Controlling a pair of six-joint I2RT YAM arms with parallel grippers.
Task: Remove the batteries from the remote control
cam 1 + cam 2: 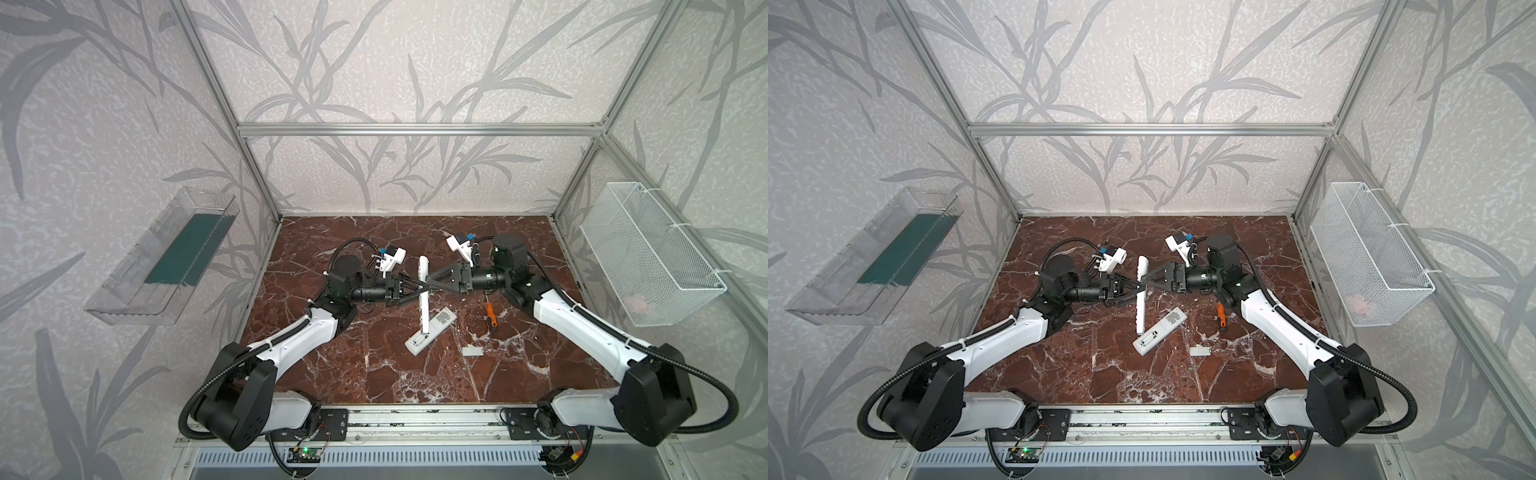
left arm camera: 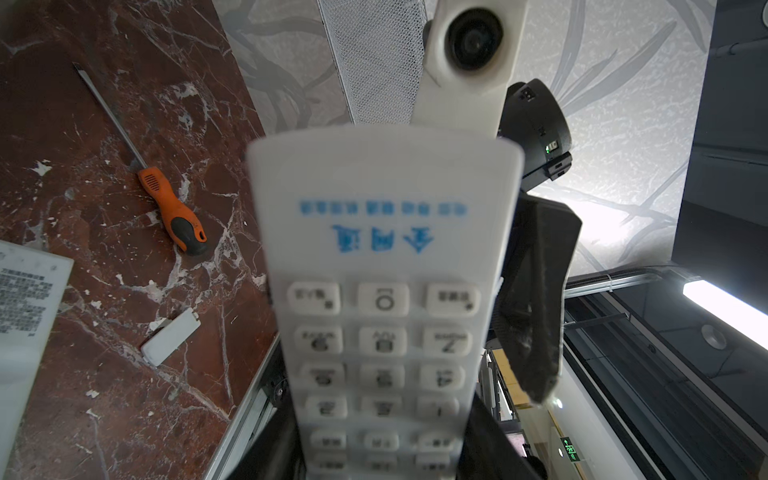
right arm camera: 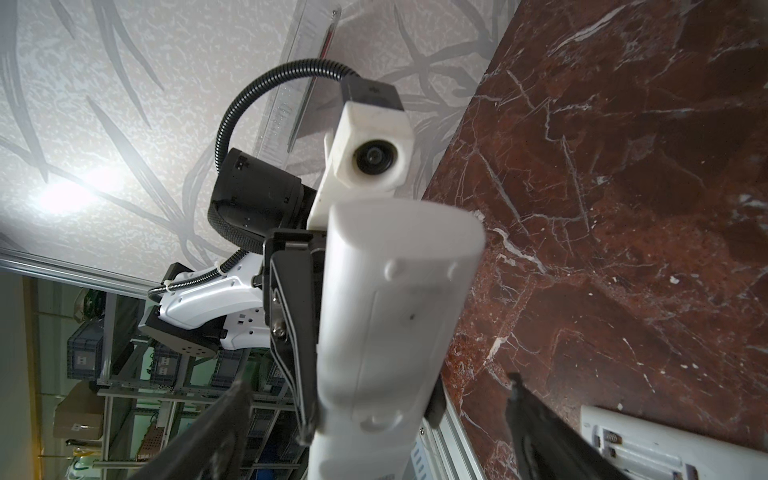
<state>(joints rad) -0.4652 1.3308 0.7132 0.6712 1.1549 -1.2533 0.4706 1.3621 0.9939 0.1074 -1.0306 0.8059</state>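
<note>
i cannot see the batteries from here. the held remote [image 1: 423, 268] [image 1: 1142, 268] is long and white. it is turned up on its thin edge over the middle of the worktop [image 1: 374, 374]. the left wrist view shows its button side [image 2: 382, 249], all blurry. the right wrist view shows its plain back [image 3: 395, 299], and that back looks closed.

the left gripper [image 1: 424, 286] [image 1: 1140, 286] is pinched onto the two long sides of this remote and holds it. the right gripper [image 1: 430, 279] [image 1: 1144, 284] is wide open and holds nothing. its fingers [image 3: 216, 428] stand one on each side of the remote, with a gap on both sides.

in the top left view the near end of the held remote crosses over a second remote [image 1: 434, 328] [image 1: 1163, 330]. i cannot tell if they touch. this one lies flat with its back up and its battery bay [image 3: 623, 444] open. what is in the bay is too small for me to tell.

a small white cover [image 1: 473, 351] [image 1: 1200, 351] [image 2: 170, 336] lies alone on the worktop, nearer the arm bases. an orange screwdriver [image 1: 491, 316] [image 1: 1221, 318] [image 2: 174, 208] lies to the right of the second remote, apart from it.
</note>
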